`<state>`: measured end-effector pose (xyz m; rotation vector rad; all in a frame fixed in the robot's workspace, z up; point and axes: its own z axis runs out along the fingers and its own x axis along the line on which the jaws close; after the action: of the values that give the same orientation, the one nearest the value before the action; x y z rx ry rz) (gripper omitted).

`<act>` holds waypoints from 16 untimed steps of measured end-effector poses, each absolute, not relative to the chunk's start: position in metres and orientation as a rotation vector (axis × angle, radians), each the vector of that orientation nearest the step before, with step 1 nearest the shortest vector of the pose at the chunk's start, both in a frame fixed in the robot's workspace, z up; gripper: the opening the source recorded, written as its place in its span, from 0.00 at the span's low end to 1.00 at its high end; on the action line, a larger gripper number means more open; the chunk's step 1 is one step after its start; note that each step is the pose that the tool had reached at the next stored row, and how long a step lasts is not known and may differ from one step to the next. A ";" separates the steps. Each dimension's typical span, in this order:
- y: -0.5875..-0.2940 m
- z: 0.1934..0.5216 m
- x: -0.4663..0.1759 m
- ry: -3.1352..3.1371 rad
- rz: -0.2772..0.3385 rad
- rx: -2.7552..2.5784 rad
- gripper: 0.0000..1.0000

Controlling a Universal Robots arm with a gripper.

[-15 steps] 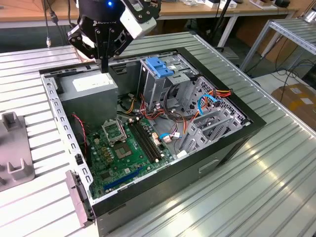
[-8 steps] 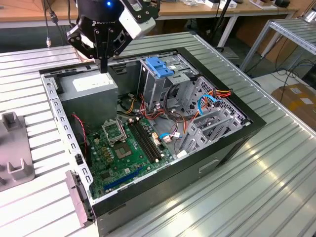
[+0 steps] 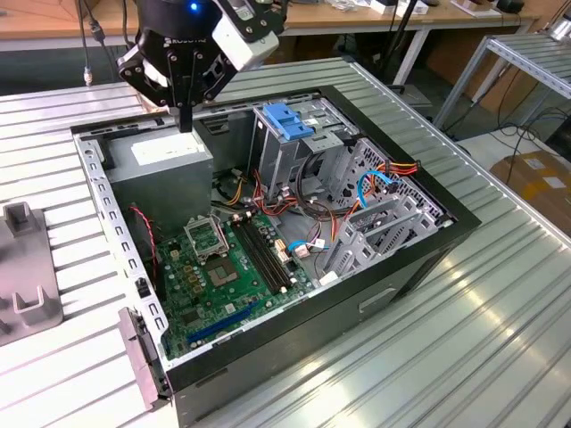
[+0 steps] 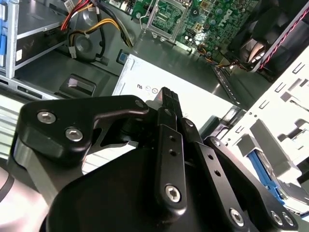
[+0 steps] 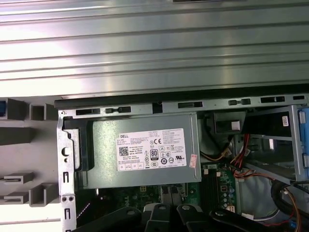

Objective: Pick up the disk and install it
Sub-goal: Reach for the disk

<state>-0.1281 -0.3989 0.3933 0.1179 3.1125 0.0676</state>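
Gripper point(image 3: 185, 120) hangs pinched closed and empty above the power supply point(image 3: 161, 160); disk point(image 4: 265, 171) lies beyond the case wall point(image 3: 100, 196), toward the exterior view's left, apparently by the grey holder point(image 3: 27, 267); its long axis is unclear.

robotics lab or electronics workshop. open desktop computer case point(image 3: 406, 267) lies on side on ribbed aluminium table point(image 3: 500, 303), with motherboard point(image 3: 223, 267) and wiring bare. black robot arm point(image 3: 178, 31) hangs over case's far end. grey slotted fixture point(image 3: 27, 267) sits on table at exterior view's left. far behind, wood-topped workbenches point(image 3: 357, 20) on white legs. at exterior view's right: metal-frame bench point(image 3: 526, 53), loose cables point(image 3: 526, 134) on floor, cardboard box point(image 3: 535, 178).
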 end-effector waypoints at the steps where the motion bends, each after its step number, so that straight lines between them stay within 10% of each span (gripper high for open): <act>1: -0.399 0.393 -0.129 3.112 0.068 0.118 0.10; 16: -0.399 0.393 -0.134 3.112 0.068 0.118 0.10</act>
<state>-0.1338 -0.3989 0.3933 0.1180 3.1125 0.0676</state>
